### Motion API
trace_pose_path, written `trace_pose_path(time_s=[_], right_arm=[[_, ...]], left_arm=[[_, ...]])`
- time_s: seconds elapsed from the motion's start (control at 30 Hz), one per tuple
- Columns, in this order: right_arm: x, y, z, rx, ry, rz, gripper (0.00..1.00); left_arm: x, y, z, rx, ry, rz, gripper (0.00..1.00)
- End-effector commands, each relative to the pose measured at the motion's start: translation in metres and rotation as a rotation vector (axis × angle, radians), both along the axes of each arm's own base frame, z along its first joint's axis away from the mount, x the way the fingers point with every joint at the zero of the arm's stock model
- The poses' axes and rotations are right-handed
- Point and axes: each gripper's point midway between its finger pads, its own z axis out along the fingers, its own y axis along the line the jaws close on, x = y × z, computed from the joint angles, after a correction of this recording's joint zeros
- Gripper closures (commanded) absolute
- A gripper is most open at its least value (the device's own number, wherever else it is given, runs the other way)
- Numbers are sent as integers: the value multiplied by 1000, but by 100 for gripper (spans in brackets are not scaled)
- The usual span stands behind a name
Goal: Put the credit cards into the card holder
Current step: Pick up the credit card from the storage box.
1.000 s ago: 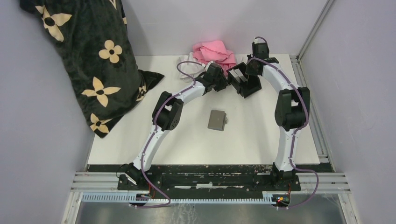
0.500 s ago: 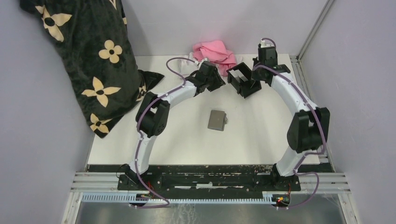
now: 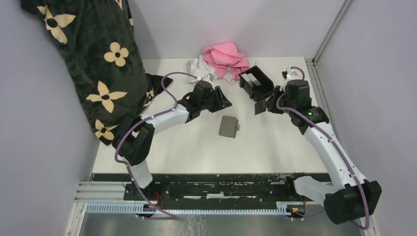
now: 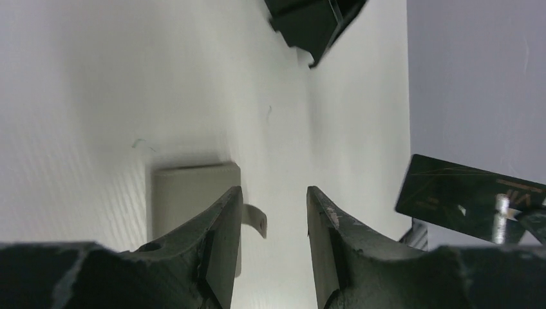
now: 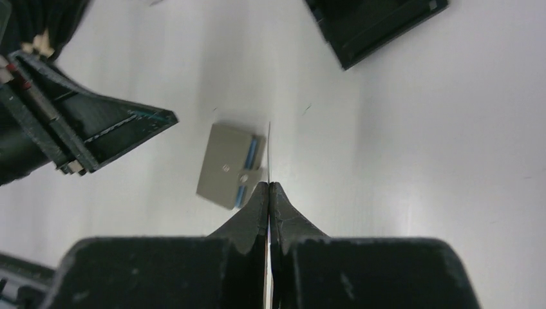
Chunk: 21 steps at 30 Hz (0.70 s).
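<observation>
The black open-topped box stands at the back of the white table, also seen in the left wrist view (image 4: 315,22) and the right wrist view (image 5: 380,26). My right gripper (image 3: 268,105) hangs just in front and to the right of it. It is shut on a thin credit card, seen edge-on (image 5: 268,151) between the fingers and as a dark rectangle (image 4: 470,199) from the left wrist. My left gripper (image 3: 223,102) (image 4: 273,193) hovers open and empty above the far edge of a closed grey card holder.
The grey card holder shows a blue edge and a snap tab. A pink cloth (image 3: 226,56) and a white cloth (image 3: 199,69) lie at the back. A black flower-print cushion (image 3: 93,54) leans on the left wall. A metal frame post runs along the right side.
Both arms have drawn back toward the near side. The right gripper carried the card from inside the black box to its front right. The left gripper moved left and opened slightly.
</observation>
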Motion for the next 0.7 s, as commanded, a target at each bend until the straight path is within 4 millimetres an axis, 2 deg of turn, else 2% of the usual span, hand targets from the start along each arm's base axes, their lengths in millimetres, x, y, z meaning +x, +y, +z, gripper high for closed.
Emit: trace_pose_path(time_s=[0.0, 0.13, 0.27, 0.5, 0.67], right_arm=[[-30, 40, 7, 184, -11, 145, 99], [-56, 52, -3, 252, 11, 210, 99], [-71, 59, -17, 304, 39, 251, 99], [-80, 75, -25, 411, 52, 310, 99], [-85, 81, -32, 454, 67, 333, 99]], left_arm=[[-31, -24, 51, -146, -179, -239, 51], [-59, -36, 60, -176, -227, -427, 50], [-80, -39, 65, -193, -260, -569, 49], [-108, -43, 59, -222, -231, -767, 46], [-118, -42, 46, -212, -195, -844, 46]])
